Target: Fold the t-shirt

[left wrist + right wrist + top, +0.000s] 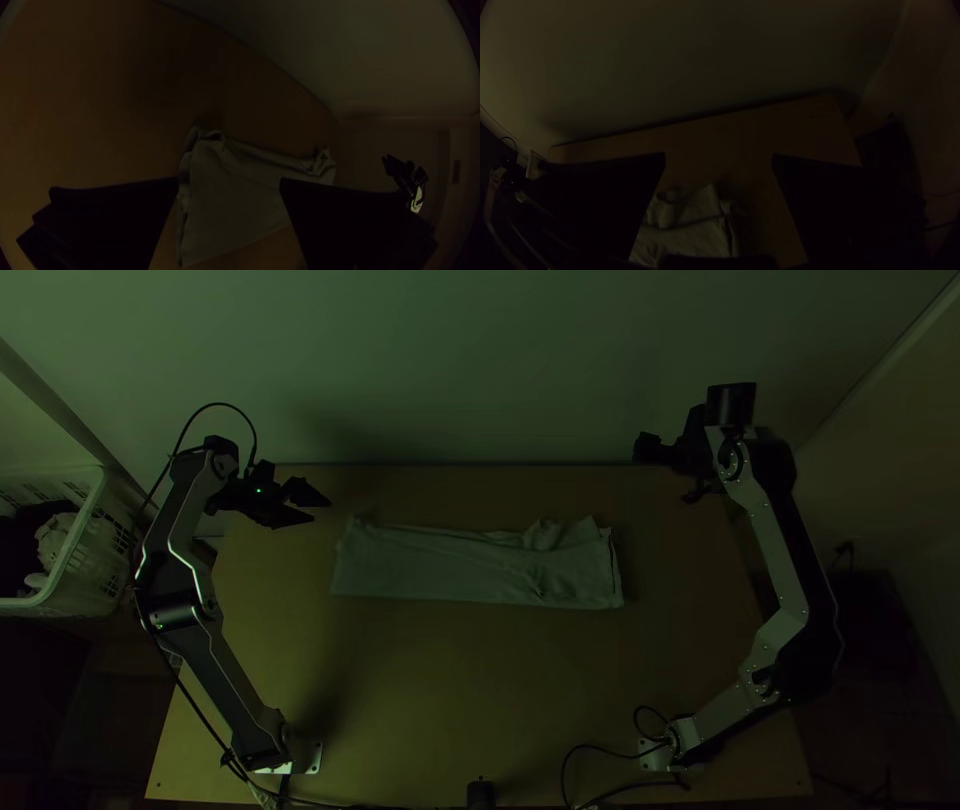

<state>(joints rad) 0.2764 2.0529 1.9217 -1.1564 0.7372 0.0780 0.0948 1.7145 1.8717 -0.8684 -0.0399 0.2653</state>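
The pale t-shirt (440, 565) lies on the table as a long flat strip folded on itself, its right end rumpled near the back edge. My left gripper (320, 502) hangs just beyond the strip's left end, fingers apart and not touching it. Off the strip's right end, toward the back, is my right gripper (662, 475). In the left wrist view the t-shirt (235, 200) shows between and past the spread fingers of the left gripper (229, 182). The right wrist view has the t-shirt's rumpled end (690, 225) below the parted fingers of the right gripper (719, 159).
A white basket (85, 535) holding cloths stands left of the table (460, 700). The pale wall (460, 360) rises behind the table's back edge. Cables (600, 755) lie by the right arm's base, and a small black object (481, 795) stands at the near edge.
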